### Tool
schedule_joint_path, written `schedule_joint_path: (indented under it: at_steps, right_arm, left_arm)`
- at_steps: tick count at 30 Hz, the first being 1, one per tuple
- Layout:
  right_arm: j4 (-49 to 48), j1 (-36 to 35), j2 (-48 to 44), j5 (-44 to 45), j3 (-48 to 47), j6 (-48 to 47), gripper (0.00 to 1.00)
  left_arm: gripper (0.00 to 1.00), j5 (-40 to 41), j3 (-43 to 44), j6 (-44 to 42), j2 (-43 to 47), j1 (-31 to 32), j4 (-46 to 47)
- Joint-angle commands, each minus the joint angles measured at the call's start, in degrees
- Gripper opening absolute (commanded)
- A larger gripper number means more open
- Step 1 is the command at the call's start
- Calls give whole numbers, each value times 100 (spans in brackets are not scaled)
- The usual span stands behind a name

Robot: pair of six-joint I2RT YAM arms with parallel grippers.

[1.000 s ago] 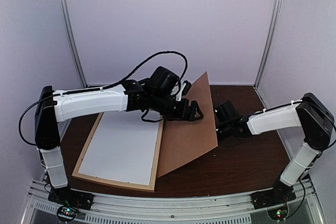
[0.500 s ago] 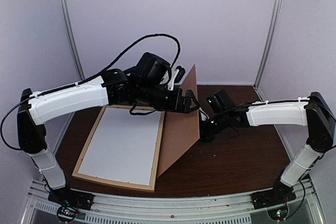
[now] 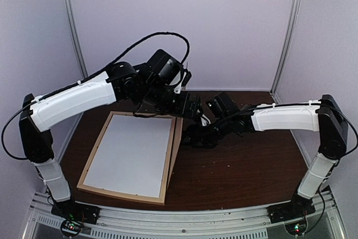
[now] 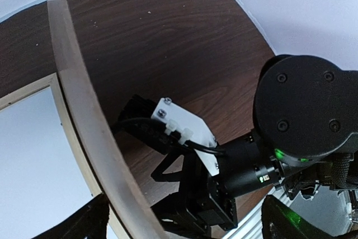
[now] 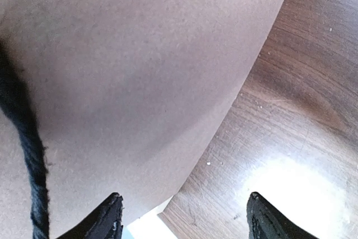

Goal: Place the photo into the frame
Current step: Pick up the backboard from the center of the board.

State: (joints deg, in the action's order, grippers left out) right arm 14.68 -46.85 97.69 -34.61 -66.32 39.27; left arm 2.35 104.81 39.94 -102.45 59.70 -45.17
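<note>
2 open grippers, 1 brown backing board (image 3: 174,149) on edge between them.
The photo (image 3: 130,149), probably white back up, lies flat inside the pale wood frame (image 3: 120,193) at the table's (image 3: 251,166) 8 o'clock; the board stands along the frame's 3 o'clock side. The left gripper (image 4: 184,219) gapes around the board's edge without clamping; the right gripper (image 5: 182,216), at 3 o'clock of the board, is open and empty. The print looks light, limp, crease-prone: pinch only its border.
</note>
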Motion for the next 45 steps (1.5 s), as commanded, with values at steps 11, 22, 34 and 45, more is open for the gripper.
schedule_joint_path:
  at_steps: [11,22,34,45]
  right_arm:
    - [6,-379,754,80,-810,-99,75]
    - [23,-382,1002,41,-842,-148,76]
    - [67,-386,1153,55,-711,-191,75]
    - [44,-380,1257,81,-658,-187,75]
  left_arm:
    - [82,715,865,-87,-65,-269,-1833]
    - [55,822,807,-156,114,-578,-2315]
    - [37,724,743,-319,264,-909,-2516]
    - [23,819,734,-435,358,-1056,-2636]
